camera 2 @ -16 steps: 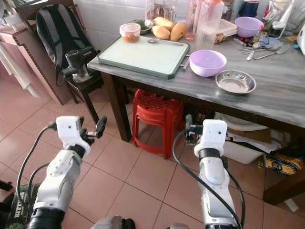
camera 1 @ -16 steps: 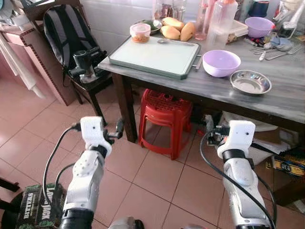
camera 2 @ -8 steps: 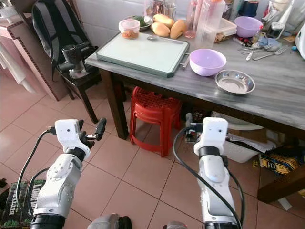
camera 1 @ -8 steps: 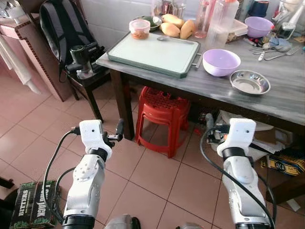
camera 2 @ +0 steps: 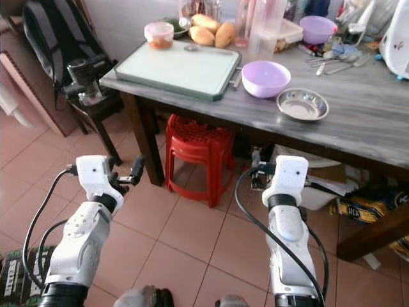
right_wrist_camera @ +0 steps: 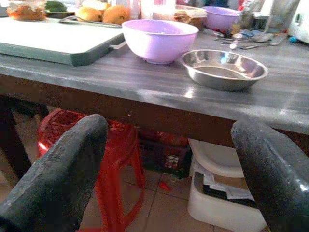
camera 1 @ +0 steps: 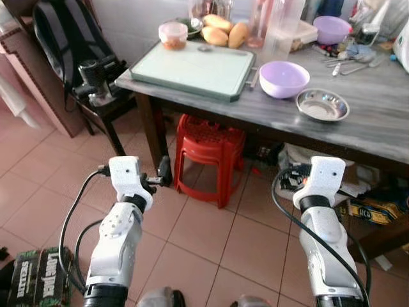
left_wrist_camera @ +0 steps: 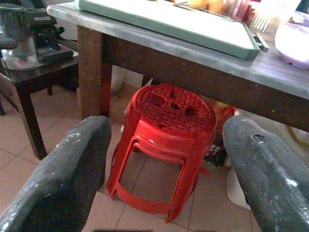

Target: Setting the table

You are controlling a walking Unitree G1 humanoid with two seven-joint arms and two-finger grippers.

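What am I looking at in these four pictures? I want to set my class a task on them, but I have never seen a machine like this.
A humanoid robot stands before a grey table. Two pictures come from cameras in its head, looking down at its silver arms. The other two come from wrist cameras, each looking out between that gripper's two black fingers. The left gripper and right gripper are open and hold nothing. On the table lie a green cutting board, a lilac bowl, a steel dish, mangoes and cutlery. A red stool stands underneath.
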